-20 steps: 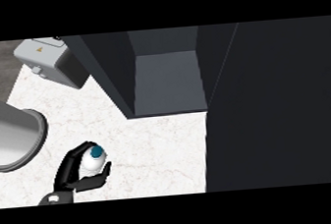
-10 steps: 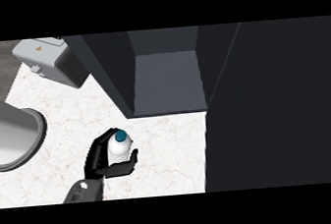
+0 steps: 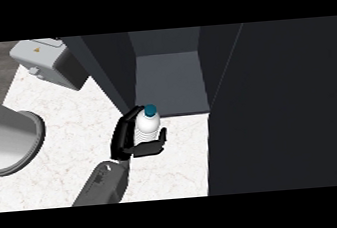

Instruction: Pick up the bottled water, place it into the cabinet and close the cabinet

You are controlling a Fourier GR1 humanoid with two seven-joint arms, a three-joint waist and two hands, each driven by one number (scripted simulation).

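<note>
Gripping the bottle [image 3: 147,123], the left hand [image 3: 133,139] is curling its black fingers round the white body, thumb pressing on the near side, with the blue cap poking out above the fingers. The bottle is being held upright over the marble counter [image 3: 62,139], just in front of the open cabinet [image 3: 170,80], at the front edge of its grey floor and beside its dark left wall. The grey forearm [image 3: 103,184] is coming in from the lower edge, angling up and to the right toward the opening. The cabinet door [image 3: 282,107] is standing open at the right, filling that side as a dark panel. A grey cylinder [image 3: 3,136] is lying at the left edge, and a pale grey box [image 3: 52,62] is sitting at the upper left of the counter. The right hand is showing nowhere.
</note>
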